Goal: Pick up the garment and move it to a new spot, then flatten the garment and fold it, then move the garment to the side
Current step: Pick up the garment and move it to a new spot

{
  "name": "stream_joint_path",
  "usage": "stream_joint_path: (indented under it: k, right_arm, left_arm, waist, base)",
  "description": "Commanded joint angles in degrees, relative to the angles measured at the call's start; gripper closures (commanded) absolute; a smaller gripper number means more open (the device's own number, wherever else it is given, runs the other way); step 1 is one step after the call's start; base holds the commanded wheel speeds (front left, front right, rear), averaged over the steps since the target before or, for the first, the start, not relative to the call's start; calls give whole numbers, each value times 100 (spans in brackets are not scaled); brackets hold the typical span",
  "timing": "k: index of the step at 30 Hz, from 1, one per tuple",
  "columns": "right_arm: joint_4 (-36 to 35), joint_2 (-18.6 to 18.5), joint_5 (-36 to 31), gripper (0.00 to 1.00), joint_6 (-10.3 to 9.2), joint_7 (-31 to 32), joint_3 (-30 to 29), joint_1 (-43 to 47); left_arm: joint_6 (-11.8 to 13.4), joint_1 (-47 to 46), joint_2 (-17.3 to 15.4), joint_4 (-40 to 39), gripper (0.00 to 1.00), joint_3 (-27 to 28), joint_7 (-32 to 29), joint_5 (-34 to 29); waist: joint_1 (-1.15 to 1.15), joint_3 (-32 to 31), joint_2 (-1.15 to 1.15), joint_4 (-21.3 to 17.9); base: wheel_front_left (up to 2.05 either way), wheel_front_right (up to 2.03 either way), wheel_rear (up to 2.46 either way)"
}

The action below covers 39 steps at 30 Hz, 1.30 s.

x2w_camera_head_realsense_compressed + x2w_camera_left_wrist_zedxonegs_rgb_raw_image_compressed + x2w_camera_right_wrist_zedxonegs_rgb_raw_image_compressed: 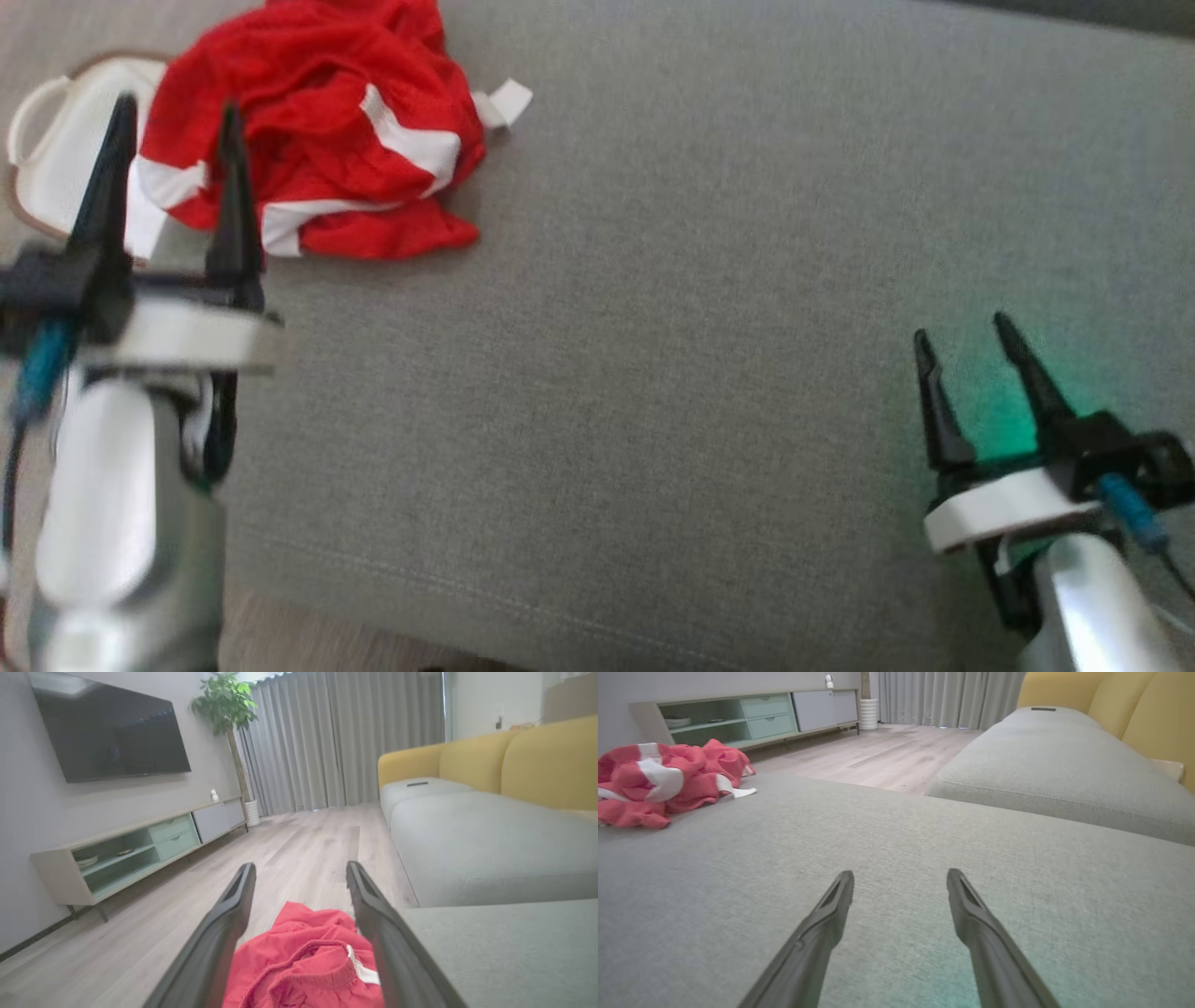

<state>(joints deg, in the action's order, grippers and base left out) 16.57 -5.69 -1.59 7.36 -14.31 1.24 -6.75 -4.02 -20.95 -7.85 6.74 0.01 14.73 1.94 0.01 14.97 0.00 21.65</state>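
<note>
Grey cushion (653,327) bears the garment (317,112) just ahead of the left tool (175,105), far from the right tool (962,327), both spread wide.

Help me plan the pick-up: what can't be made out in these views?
Garment, head view: far part cut by the top edge; crumpled, so its type is unclear.
White thing beside it, head view: blurred, partly behind the left hand and garment.
Left wrist view: garment's near part cut by the bottom edge and covered by the fingers; contact unclear.
</note>
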Motion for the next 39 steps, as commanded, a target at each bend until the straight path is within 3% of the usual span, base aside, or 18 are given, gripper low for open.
stream_joint_path:
  k: [1,4,12,19,23,24,25,26,33,39]
  right_arm:
    - [-237,-93,-14,0,13,-69,109,-211]
    - [-267,-173,58,0,13,-69,41,-265]
    - [-289,-361,96,0,13,-69,77,-176]
    - [-399,-481,106,0,13,-69,30,-102]
    - [-479,-521,110,0,13,-69,-24,-100]
    - [-493,-521,110,0,13,-69,-38,-100]
    - [-501,-512,108,0,13,-69,-56,-100]
    - [-507,-503,108,0,13,-69,-74,-98]
    - [-425,-300,132,0,13,-69,-59,-96]
    - [-315,-34,192,0,13,-69,65,-164]
  left_arm:
    - [-82,-461,-255,189,0,131,27,51]
    - [-232,-1315,-335,1402,0,-65,-129,228]
    - [-342,-3098,-534,3976,0,-661,-1625,884]
    - [-346,-3588,-730,4808,0,-1649,-2590,2051]
    - [-346,-3650,-1044,5068,0,-2091,-2665,2175]
    - [-346,-3666,-1101,5109,11,-2191,-2581,2152]
    - [-346,-3676,-1128,5128,83,-2260,-2476,2182]
    - [-346,-3693,-1138,5128,100,-2315,-2370,2242]
    - [-347,-3790,-1389,4794,100,-2782,-1631,2797]
    - [-347,-3923,-1844,4101,100,-3353,-1372,3303]
  waist:
    - [-1,331,0,-81]
    - [-1,462,0,-118]
    - [-1,579,0,-270]
    - [-1,723,0,-462]
    - [-1,810,0,-567]
    - [-1,818,0,-587]
    - [-1,818,0,-607]
    - [-1,817,0,-619]
    - [-1,483,0,-695]
    - [-1,-81,0,-888]
  base:
    - [0,0,0]
    - [0,0,0]
    - [0,0,0]
    - [0,0,0]
    - [0,0,0]
    - [0,0,0]
    - [0,0,0]
    - [0,0,0]
    - [0,0,0]
    - [0,0,0]
